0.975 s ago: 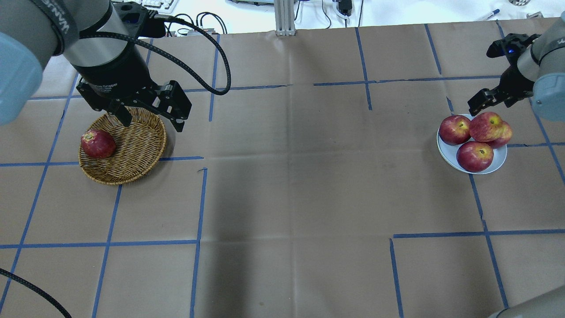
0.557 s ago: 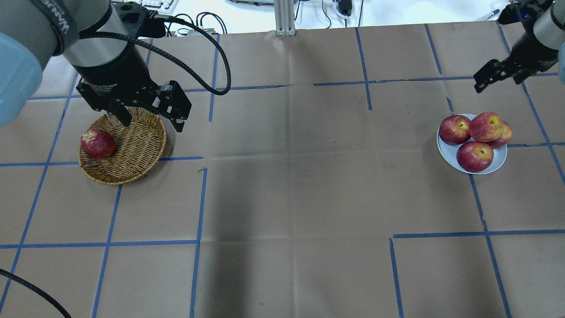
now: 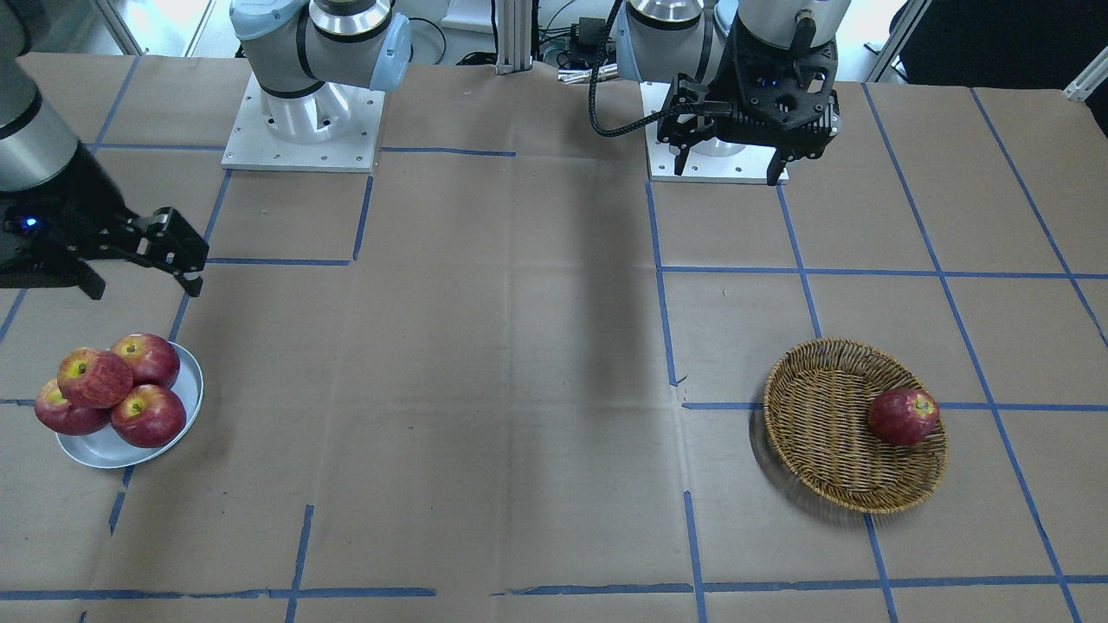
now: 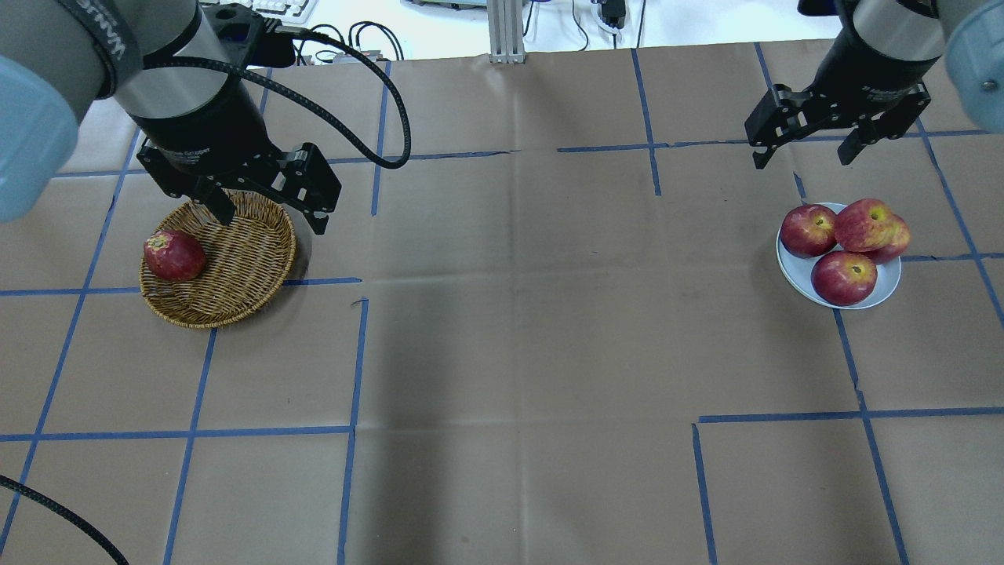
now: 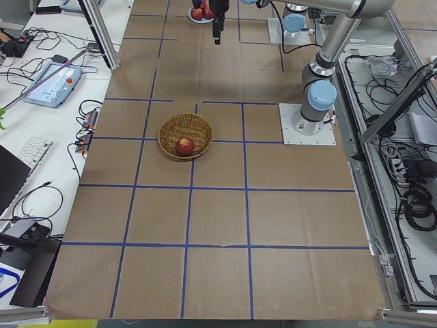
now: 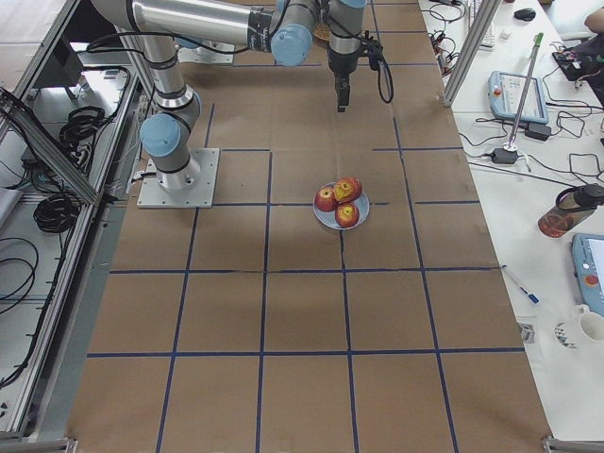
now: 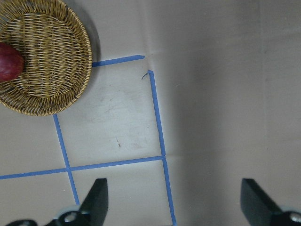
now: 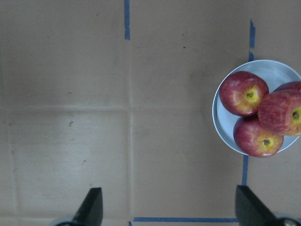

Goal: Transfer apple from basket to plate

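Note:
The pinkish-red streaky apple (image 4: 863, 223) with a yellow stem patch lies on top of three darker apples on the pale plate (image 4: 794, 276) at the right. It also shows in the front view (image 3: 93, 378) and the right wrist view (image 8: 282, 113). My right gripper (image 4: 802, 159) is open and empty, above the table left of the plate and slightly nearer me. The wicker basket (image 4: 251, 271) stands at the left and holds one dark red apple (image 4: 174, 255). My left gripper (image 4: 271, 216) is open and empty, high over the table to the right of the basket and nearer me.
The table is covered in brown paper with blue tape lines (image 4: 353, 353). Both arm bases (image 3: 299, 121) stand at the robot's edge. Keyboards, cables and a pendant lie beyond the table's ends in the side views.
My right gripper has risen from beside the plate and swung back and toward the table's middle, still open and empty. The apples, the basket and my left arm have not moved.

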